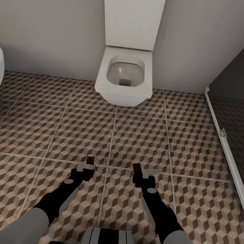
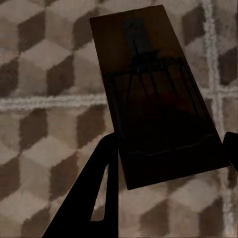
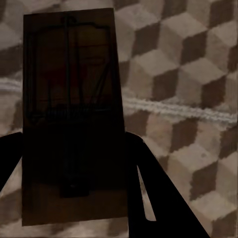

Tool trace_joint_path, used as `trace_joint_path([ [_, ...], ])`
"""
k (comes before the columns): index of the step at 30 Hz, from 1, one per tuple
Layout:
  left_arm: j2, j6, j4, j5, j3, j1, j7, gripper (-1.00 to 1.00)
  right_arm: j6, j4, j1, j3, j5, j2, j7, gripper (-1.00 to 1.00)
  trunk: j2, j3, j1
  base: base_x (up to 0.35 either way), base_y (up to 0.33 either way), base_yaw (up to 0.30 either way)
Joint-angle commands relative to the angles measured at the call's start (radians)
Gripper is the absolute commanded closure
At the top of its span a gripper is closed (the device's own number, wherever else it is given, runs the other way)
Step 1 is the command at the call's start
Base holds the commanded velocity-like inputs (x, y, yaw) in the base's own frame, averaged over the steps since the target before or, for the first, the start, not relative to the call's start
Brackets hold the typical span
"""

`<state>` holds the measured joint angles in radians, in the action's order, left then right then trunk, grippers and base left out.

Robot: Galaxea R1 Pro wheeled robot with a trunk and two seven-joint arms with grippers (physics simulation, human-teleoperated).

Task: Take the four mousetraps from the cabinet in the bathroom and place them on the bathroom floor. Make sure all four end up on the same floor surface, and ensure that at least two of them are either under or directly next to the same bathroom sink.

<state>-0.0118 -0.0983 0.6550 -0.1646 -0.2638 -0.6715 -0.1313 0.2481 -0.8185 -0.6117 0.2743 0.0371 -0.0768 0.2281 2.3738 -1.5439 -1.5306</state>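
**Two traps in hand, no sink ahead**

Each gripper is clamped on a mousetrap: the left gripper (image 1: 85, 166) holds the left trap (image 2: 153, 94) between its fingers, and the right gripper (image 1: 142, 173) holds the right trap (image 3: 69, 114) the same way. Both arms reach forward, low over the floor (image 1: 142, 139), their tips at a grout line, facing a toilet (image 1: 124, 76). This looks like the carry step. Next, I judge, the robot must find the sink, then lower and release both traps beside it.
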Motion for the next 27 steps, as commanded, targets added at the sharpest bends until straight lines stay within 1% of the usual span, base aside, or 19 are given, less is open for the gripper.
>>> trace_joint_path([
  [1, 0.001, -0.004, 0.001, -0.009, -0.006, 0.0, -0.008, 1.0, 0.004, 0.003, 0.0, 0.003, 0.007, 0.001, 0.007, 1.0, 0.0, -0.001, 0.0, 0.277, 0.175, 0.0],
  [14, -0.001, -0.004, -0.014, -0.01, -0.006, 0.0, -0.008, 1.0, -0.006, 0.026, 0.0, 0.003, 0.007, 0.001, 0.007, 1.0, 0.0, -0.001, 0.0, 0.282, 0.182, 0.0],
  [22, -0.002, -0.004, -0.029, -0.01, -0.006, 0.0, -0.007, 1.0, -0.007, 0.028, 0.0, 0.003, 0.007, 0.001, 0.007, 1.0, 0.0, -0.001, 0.0, 0.324, 0.119, 0.0],
  [27, -0.004, -0.004, -0.04, -0.01, -0.006, 0.0, -0.007, 1.0, -0.007, 0.029, 0.0, 0.003, 0.007, 0.001, 0.007, 1.0, 0.0, -0.001, 0.0, 0.331, 0.046, 0.0],
])
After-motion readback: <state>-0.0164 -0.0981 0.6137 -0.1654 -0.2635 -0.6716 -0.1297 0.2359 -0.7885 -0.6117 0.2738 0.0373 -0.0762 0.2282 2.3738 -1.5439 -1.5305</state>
